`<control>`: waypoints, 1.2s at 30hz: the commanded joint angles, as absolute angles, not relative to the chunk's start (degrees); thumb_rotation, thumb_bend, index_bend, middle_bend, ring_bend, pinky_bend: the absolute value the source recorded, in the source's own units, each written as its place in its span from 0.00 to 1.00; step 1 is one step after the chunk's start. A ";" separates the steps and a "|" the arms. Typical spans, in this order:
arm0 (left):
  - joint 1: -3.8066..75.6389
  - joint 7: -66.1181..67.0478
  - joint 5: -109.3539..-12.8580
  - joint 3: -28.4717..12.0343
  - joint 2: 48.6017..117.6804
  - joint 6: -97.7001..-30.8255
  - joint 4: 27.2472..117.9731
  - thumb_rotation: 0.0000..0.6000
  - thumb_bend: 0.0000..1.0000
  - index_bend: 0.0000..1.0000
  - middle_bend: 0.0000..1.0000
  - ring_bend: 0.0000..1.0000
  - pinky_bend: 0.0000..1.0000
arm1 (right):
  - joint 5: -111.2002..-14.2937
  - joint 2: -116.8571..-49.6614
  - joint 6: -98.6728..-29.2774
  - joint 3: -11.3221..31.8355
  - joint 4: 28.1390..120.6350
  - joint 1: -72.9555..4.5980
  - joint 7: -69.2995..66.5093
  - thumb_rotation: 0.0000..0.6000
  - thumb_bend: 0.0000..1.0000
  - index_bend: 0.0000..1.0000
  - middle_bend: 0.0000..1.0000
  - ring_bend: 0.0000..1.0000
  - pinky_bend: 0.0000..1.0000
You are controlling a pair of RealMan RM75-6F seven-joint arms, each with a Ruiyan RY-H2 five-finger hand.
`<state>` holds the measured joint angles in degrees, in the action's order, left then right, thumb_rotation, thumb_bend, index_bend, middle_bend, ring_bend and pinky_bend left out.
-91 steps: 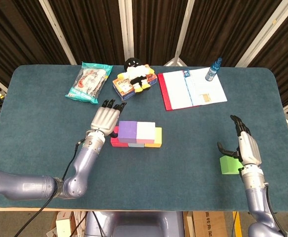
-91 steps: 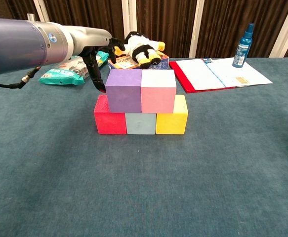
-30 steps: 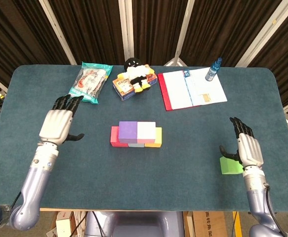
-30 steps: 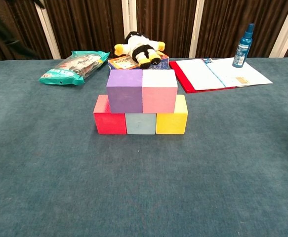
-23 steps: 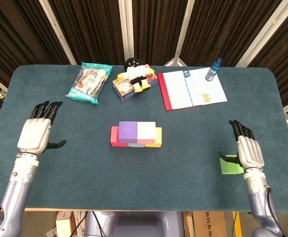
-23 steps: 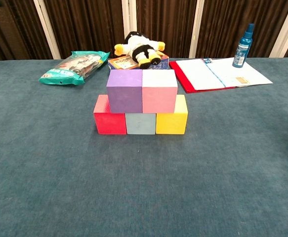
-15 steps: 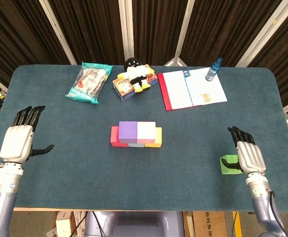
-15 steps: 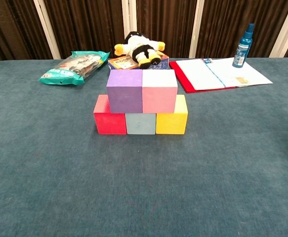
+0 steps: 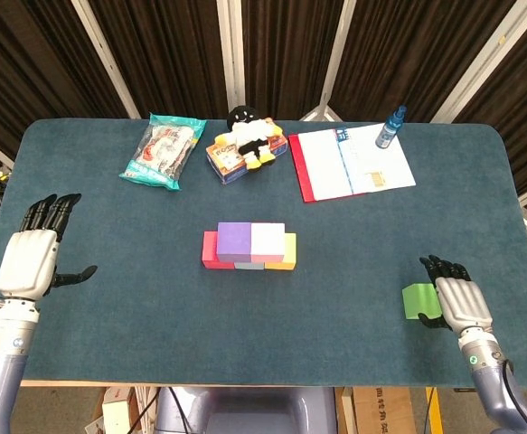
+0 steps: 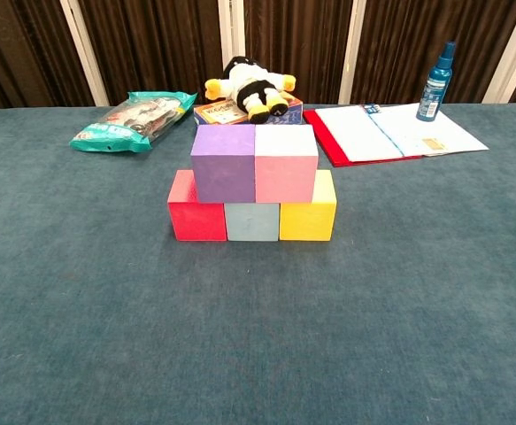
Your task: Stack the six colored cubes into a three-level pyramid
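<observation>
A red cube [image 10: 196, 212], a pale blue cube [image 10: 251, 221] and a yellow cube [image 10: 308, 213] form a row mid-table. On top of them rest a purple cube [image 10: 223, 162] and a pink cube [image 10: 285, 163], side by side. The green cube [image 9: 417, 300] lies alone near the table's front right. My right hand [image 9: 462, 303] is just right of it, fingers at its edge, holding nothing. My left hand [image 9: 30, 258] hovers open at the far left, well away from the stack. Neither hand shows in the chest view.
Along the back sit a snack bag [image 9: 162, 150], a plush toy on a small box [image 9: 243, 140], an open red-covered notebook [image 9: 349, 163] and a blue spray bottle [image 9: 390, 127]. The table's front edge [image 9: 245, 383] runs close to both hands.
My left hand has drawn back from the stack to the table's far left. My right hand has slid toward the front edge, beside the green cube.
</observation>
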<state>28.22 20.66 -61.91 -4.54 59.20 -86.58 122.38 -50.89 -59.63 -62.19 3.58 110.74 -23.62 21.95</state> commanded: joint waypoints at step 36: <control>25.04 21.01 -62.61 -8.98 59.90 -83.69 121.85 1.00 0.05 0.00 0.06 0.00 0.00 | -52.91 -61.15 -64.29 1.91 107.62 -22.50 22.51 1.00 0.28 0.00 0.14 0.00 0.00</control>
